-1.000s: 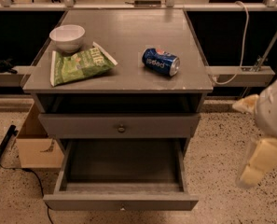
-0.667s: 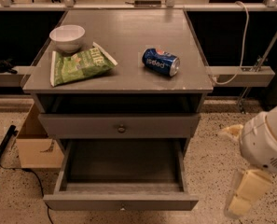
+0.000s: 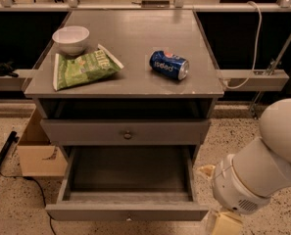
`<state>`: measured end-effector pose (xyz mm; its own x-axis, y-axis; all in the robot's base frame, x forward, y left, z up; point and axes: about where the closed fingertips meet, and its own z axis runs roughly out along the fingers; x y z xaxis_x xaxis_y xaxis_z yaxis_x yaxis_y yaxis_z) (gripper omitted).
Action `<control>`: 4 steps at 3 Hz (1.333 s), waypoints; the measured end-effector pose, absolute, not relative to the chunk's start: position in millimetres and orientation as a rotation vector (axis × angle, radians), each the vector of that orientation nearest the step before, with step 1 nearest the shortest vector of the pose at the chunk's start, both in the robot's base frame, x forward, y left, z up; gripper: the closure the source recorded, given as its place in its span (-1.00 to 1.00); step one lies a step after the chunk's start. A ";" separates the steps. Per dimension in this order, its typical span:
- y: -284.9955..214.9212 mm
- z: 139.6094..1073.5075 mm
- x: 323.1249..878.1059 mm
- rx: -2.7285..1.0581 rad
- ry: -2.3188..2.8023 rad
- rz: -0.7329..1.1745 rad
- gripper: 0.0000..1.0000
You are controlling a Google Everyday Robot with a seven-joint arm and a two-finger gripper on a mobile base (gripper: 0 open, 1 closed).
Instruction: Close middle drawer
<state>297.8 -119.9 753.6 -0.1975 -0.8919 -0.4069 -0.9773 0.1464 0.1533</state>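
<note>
Arm (image 3: 265, 165) enters from the lower right, its bulky white segments angled down beside the table's (image 3: 135, 48) right front corner. End effector (image 3: 222, 223) sits low, just right of the middle drawer (image 3: 130, 175), and is cut off by the bottom edge; it is open. Middle drawer stands pulled well out beneath the shut upper drawer (image 3: 86, 131). Its knob at the bottom edge is hard to make out. Any lower drawer is hidden.
</note>
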 end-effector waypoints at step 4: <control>-81.9 669.1 309.9 -1.845 2.249 0.624 -1.00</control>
<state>309.9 -81.9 669.1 -0.2225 -0.8962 -0.3838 -0.9659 0.1491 0.2119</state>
